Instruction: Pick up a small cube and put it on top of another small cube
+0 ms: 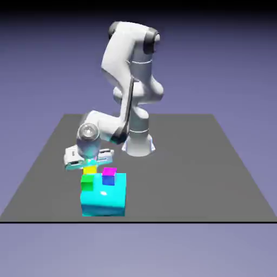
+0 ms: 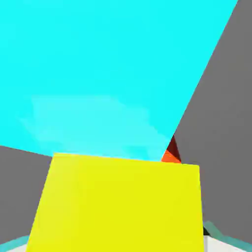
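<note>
You're looking at flat-shaded, untextured solids on a matte dark grey table (image 1: 216, 162). The big cyan block (image 1: 104, 201) is sitting near the front edge, glossy-plain, with sharp edges. The green cube (image 1: 87, 181) is resting on its top at the exterior view's left corner, and a cube with a magenta top and a blue front is just beside it, toward the exterior view's right. The yellow cube (image 1: 90, 170) is sitting directly above the green one, apparently touching it, right under the gripper (image 1: 89, 164), which is pointing straight down.

In the hand view the yellow cube (image 2: 118, 204) is filling the lower half, large and plain, with the cyan block (image 2: 113, 74) spreading behind it and a sliver of something red-orange (image 2: 171, 153) peeking past the yellow edge (too little showing to name it).

The fingers are flanking the yellow cube closely, but you can't tell whether they're clamping it or just letting go; the cube is hiding both tips in the hand view, and in the exterior view they're too small. The green cube is completely hidden in the hand view. The white arm (image 1: 127, 59) is smooth and rounded, with grey joint caps.
</note>
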